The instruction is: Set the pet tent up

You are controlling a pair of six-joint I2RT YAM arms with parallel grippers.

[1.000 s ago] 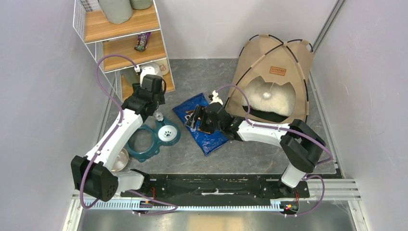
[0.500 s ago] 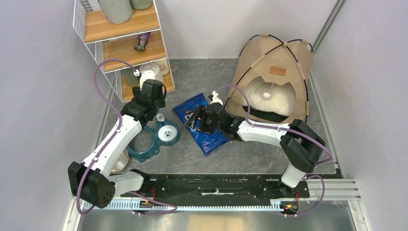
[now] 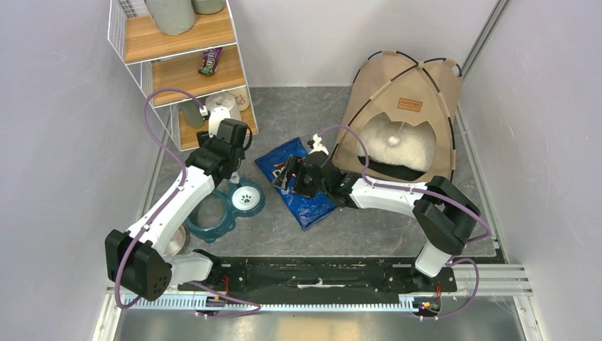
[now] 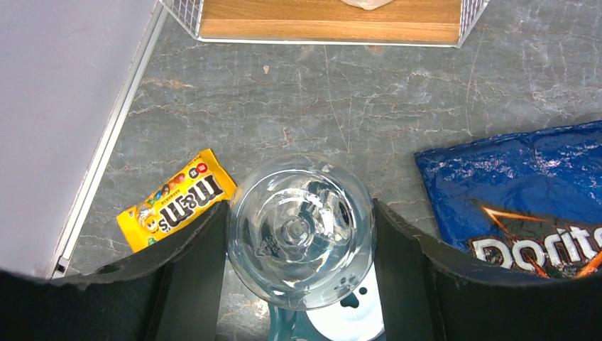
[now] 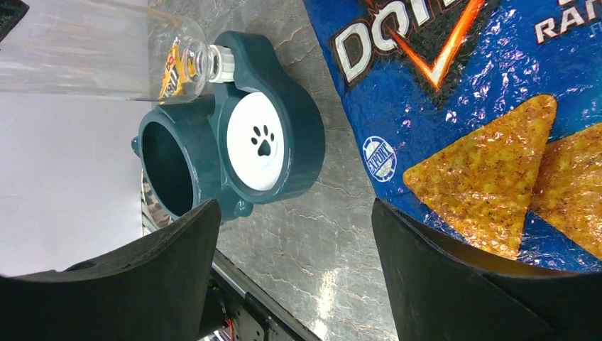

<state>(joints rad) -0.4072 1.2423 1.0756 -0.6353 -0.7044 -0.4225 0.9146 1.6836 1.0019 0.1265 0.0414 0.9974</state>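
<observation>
Left gripper point(image 4: 301, 213) clamps one clear bottle point(image 4: 301, 245), cap at the rim of the teal feeder point(image 5: 302, 121), which holds one white paw-print bowl point(image 5: 259, 142); right gripper point(image 5: 291, 213) gapes empty over one blue "Doritos" bag point(image 5: 454, 85); one yellow "m&m's" packet point(image 4: 177, 200); far right, the pet tent point(image 3: 397, 92) stands, white cushion point(image 3: 397, 145) inside, label unreadable.

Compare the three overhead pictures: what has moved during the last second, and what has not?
The left gripper, shut on the clear bottle, shifted slightly nearer the arm bases, above the teal pet feeder, which also shifted slightly that way. The right gripper, open over the Doritos bag, and the pet tent stayed where they were.
</observation>
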